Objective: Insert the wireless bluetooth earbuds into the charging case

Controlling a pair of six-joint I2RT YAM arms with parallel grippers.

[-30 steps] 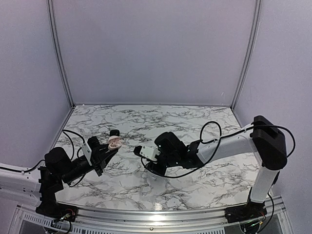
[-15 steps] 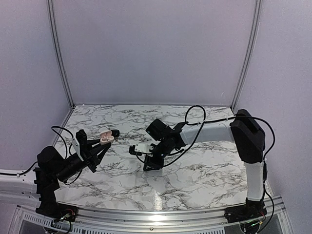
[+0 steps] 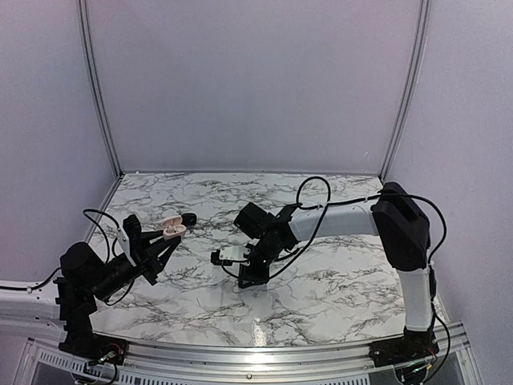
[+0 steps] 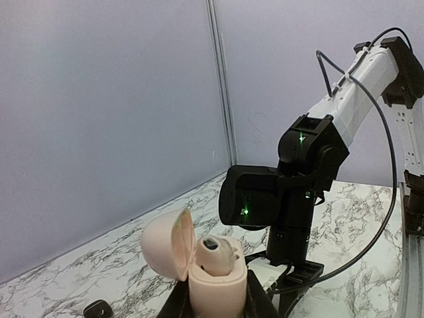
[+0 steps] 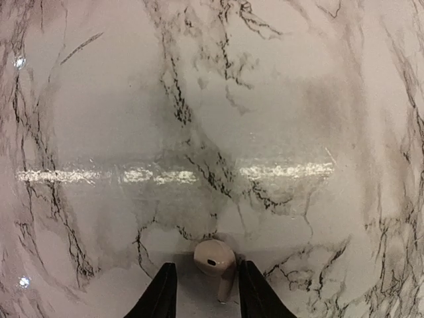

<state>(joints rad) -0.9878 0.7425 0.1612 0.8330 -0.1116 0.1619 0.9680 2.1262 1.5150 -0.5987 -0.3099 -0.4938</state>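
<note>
Earbud (image 5: 214,260) lies between parted fingers of the right gripper (image 5: 207,293), stem pointing back toward it; left gripper (image 4: 213,307) clamps the open charging case (image 4: 215,277)

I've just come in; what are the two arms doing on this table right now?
The left gripper holds the open charging case up off the marble table, lid tipped back, with what looks like one earbud already seated inside. The right gripper points down, its fingers open on either side of a second pale earbud lying on the table, not yet gripped.
</note>
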